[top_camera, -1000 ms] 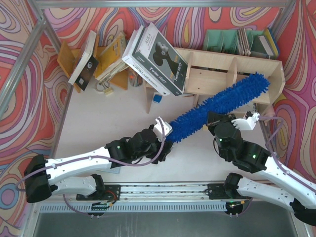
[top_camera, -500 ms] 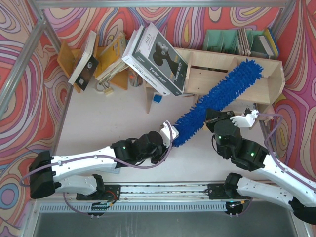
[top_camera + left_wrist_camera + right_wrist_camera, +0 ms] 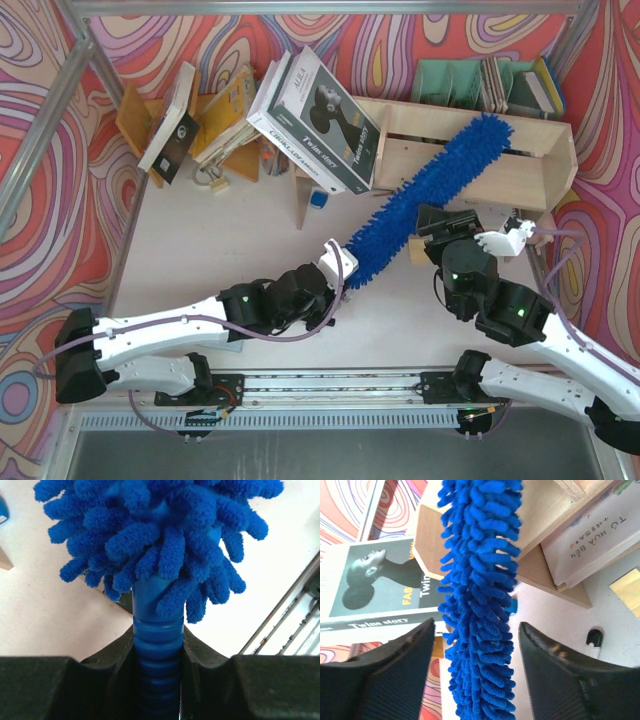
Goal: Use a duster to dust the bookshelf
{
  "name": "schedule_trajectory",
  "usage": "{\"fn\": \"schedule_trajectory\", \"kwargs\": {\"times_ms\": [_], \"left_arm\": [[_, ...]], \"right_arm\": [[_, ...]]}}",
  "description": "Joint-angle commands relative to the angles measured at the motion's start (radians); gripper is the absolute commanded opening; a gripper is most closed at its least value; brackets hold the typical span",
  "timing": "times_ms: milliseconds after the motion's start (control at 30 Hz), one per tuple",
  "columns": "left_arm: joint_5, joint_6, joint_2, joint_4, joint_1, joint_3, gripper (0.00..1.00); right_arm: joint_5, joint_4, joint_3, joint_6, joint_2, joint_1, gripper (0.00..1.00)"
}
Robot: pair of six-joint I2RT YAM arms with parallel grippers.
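Left end effector (image 3: 157, 655) clamped on the ribbed handle of the duster (image 3: 430, 195) at frame centre, right end effector (image 3: 477, 645) just beyond with jaws parted either side of the fluff, I judge dusting is in hand: next I sweep its tip along the bookshelf (image 3: 520, 175), upper right.

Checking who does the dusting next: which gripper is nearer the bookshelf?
Right. The right gripper sits just in front of the bookshelf, open around the fluffy part of the duster. The left gripper is farther back from the shelf, shut on the duster's handle.
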Motion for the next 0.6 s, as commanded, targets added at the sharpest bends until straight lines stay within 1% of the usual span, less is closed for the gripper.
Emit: {"fn": "schedule_trajectory", "kwargs": {"times_ms": [0,33,133,267,400,467,567], "left_arm": [[-0.09,-0.031,-0.044,0.007,0.003,0.043,0.0],[-0.094,-0.029,-0.045,-0.003,0.003,0.05,0.0],[-0.093,-0.026,-0.048,-0.033,0.003,0.069,0.0],[-0.092,-0.028,-0.064,-0.042,0.003,0.078,0.0],[-0.073,-0.026,-0.087,-0.06,0.001,0.101,0.0],[-0.056,-0.021,-0.105,-0.061,-0.001,0.111,0.0],[-0.044,-0.016,-0.138,-0.058,-0.003,0.123,0.0]], "right_arm": [[0.042,-0.013,0.055,-0.078,-0.015,0.005,0.67],[0.04,-0.009,0.06,-0.1,-0.018,0.005,0.7],[0.036,0.01,0.07,-0.169,-0.025,0.006,0.75],[-0.008,0.075,0.065,-0.276,-0.036,0.006,0.76],[-0.117,0.173,0.044,-0.394,-0.029,0.006,0.77],[-0.196,0.258,0.03,-0.472,-0.012,0.006,0.77],[-0.277,0.284,0.052,-0.511,0.032,0.005,0.78]]}}
